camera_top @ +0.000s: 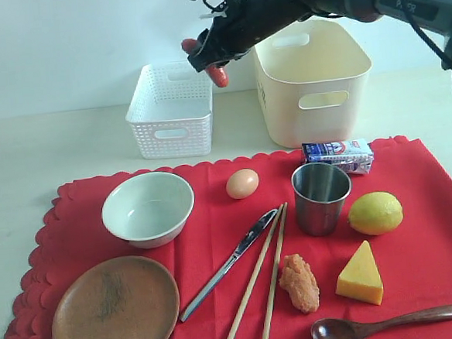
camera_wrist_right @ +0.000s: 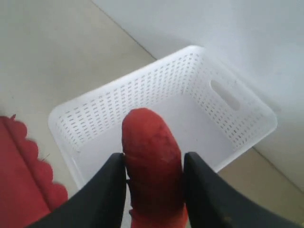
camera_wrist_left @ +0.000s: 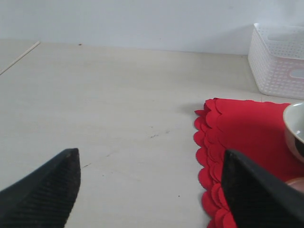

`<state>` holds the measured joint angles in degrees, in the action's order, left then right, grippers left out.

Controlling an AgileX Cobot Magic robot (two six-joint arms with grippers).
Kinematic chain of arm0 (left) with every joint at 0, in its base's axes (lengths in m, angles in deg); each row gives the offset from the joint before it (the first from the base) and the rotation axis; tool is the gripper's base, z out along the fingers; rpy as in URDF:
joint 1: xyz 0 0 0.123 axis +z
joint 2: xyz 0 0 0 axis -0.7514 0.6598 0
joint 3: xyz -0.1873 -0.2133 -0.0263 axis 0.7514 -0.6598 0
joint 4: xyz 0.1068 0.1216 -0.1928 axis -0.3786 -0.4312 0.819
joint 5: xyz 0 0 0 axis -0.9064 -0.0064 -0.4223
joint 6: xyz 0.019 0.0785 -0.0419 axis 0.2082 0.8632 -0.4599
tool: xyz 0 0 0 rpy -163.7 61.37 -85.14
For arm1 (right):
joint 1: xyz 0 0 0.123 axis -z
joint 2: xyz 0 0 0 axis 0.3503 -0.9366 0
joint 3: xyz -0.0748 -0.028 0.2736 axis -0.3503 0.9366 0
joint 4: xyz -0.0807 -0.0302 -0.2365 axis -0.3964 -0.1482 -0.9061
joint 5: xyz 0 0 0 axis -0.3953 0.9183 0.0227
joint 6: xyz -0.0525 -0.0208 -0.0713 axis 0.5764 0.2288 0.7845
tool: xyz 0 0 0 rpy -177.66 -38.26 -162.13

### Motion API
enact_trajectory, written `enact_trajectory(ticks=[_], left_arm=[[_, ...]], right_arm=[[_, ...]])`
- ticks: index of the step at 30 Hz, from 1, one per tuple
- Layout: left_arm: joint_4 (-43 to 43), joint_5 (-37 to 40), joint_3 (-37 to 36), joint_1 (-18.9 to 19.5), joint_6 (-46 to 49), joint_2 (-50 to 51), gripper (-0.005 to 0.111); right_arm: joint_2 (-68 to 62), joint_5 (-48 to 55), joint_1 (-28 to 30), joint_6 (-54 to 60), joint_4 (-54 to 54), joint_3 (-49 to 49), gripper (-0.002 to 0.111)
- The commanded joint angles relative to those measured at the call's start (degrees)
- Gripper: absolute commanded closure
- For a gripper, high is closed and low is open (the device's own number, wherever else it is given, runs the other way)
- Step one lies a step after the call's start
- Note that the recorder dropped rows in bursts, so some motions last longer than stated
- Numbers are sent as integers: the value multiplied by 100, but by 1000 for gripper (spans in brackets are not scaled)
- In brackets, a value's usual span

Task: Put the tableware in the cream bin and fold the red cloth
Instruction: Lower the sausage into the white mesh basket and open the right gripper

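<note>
Red cloth (camera_top: pixel 434 256) lies flat and unfolded across the near half of the desk (camera_top: pixel 54 150), its scalloped edge showing along the far and left sides. Taking the cloth as a clock face in the exterior view, the pale bowl (camera_top: pixel 147 208) sits at 10 o'clock and the brown wooden plate (camera_top: pixel 115 309) at 8. The metal knife (camera_top: pixel 229 265) and the pair of chopsticks (camera_top: pixel 248 292) lie side by side, slanting from the centre toward 6. The steel cup (camera_top: pixel 321 196) stands upright just off centre toward 2, and the dark wooden spoon (camera_top: pixel 384 325) lies at 5.

Among them are an egg (camera_top: pixel 242 184) at 12, a small carton (camera_top: pixel 337 156) at 1, a lemon (camera_top: pixel 376 212) at 3, a cheese wedge (camera_top: pixel 360 275) at 4 and a fried piece (camera_top: pixel 299 282) beside the chopsticks.

Off the cloth, the cream bin (camera_top: pixel 313 78) stands at 1 o'clock and the white perforated basket (camera_top: pixel 170 110) at 11. None of the tableware shows in the bin.

The right fingers (camera_wrist_right: pixel 107 190) are clenched on a red sausage (camera_wrist_right: pixel 152 152), held in the air above the basket. The left fingers (camera_wrist_left: pixel 47 190) are spread wide with nothing between them, raised over bare desk just beside the cloth's edge near the bowl.
</note>
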<state>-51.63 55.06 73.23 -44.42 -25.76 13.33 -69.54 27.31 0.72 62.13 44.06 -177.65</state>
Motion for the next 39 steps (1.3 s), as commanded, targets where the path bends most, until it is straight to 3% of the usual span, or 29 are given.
enact_trajectory(ticks=[1, 15, 26, 34, 39], left_arm=[[-8, -65, -16, -35, -13, -25, 29], [-8, -65, -16, -35, -13, -25, 29], [-8, -65, -16, -35, -13, -25, 29], [-8, -65, -16, -35, -13, -25, 29], [-8, -65, -16, -35, -13, -25, 29]], right_arm=[[-145, -221, 128, 1470, 1315, 31, 108], [-813, 409, 199, 2789, 1971, -550, 108], [-1332, 927, 390, 4524, 3643, -550, 108], [-1507, 999, 438, 4656, 3800, -550, 108], [-1590, 369, 453, 4187, 3769, -550, 103]])
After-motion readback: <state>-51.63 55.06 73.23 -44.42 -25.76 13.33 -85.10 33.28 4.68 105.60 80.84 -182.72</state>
